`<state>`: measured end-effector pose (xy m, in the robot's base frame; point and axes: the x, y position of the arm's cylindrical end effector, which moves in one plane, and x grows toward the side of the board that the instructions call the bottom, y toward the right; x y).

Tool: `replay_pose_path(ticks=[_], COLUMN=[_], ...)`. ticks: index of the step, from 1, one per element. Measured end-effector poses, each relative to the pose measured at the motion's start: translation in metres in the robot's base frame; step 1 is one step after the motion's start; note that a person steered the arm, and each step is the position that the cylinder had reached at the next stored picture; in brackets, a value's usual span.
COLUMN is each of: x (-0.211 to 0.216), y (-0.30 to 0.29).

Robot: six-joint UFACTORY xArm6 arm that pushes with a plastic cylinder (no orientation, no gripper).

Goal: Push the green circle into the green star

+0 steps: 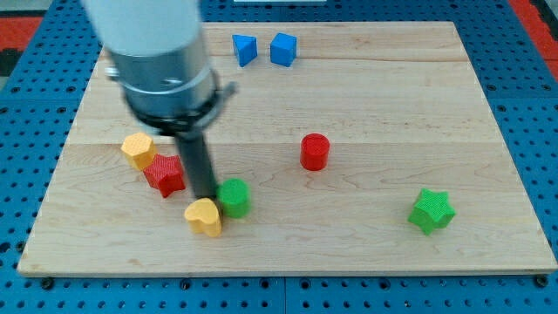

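Note:
The green circle (234,197) lies on the wooden board at the lower middle-left. The green star (432,211) lies far to its right, near the board's lower right. My tip (207,199) is down at the board, touching the green circle's left side, just above a yellow heart (204,217). The rod comes down from the big grey arm body at the view's upper left.
A red star (164,174) and a yellow hexagon (138,150) lie left of the rod. A red cylinder (315,151) stands mid-board. A blue triangle (244,49) and a blue cube (282,49) sit at the top edge of the board (488,131).

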<state>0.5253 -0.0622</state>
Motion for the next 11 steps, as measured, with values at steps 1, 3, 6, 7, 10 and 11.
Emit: replay_pose_path(ticks=[1, 3, 6, 7, 10, 11], x=[-0.003, 0.003, 0.052, 0.052, 0.041, 0.040], y=[0.098, 0.088, 0.170, 0.169, 0.169, 0.169])
